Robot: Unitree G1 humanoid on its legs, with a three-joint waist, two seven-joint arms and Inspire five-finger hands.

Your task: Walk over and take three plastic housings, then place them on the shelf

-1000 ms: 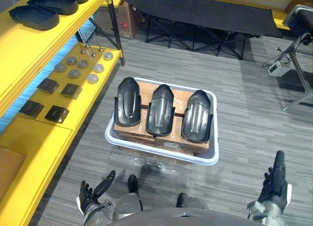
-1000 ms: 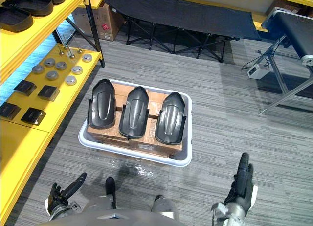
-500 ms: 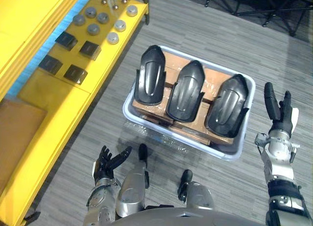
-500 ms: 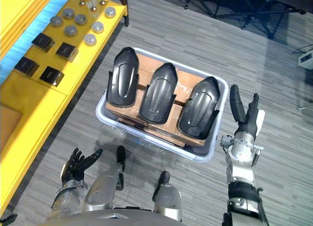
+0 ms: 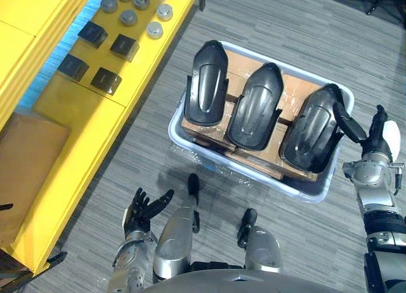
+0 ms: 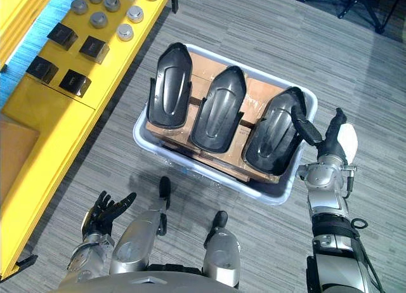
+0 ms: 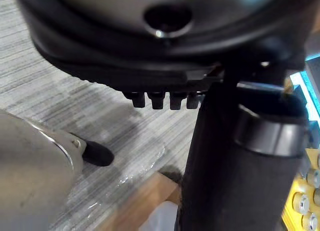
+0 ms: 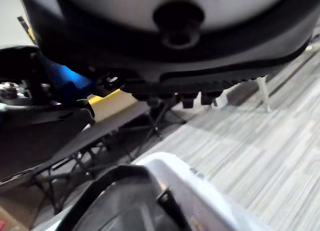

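Note:
Three black plastic housings lie side by side on cardboard inside a pale grey tub (image 5: pixel 174 125) on the floor: the left housing (image 5: pixel 206 84), the middle housing (image 5: pixel 255 106) and the right housing (image 5: pixel 312 127). My right hand (image 5: pixel 371 141) is open at the tub's right rim, its thumb reaching over the right housing's outer edge; contact is unclear. In the right wrist view that housing (image 8: pixel 115 201) and the tub's rim (image 8: pixel 185 181) lie just past the hand. My left hand (image 5: pixel 141 210) hangs low at the near left, open, holding nothing.
A long yellow shelf (image 5: pixel 82 134) runs along the left, close to the tub. On it sit several small black blocks (image 5: pixel 104 80), several grey metal discs (image 5: pixel 155 30) and a brown cardboard panel (image 5: pixel 25 160). Grey striped floor surrounds the tub.
The camera has come closer and tipped down over the tub. My right hand has come down a little and moved in to the right housing's edge. The left hand stays low and open.

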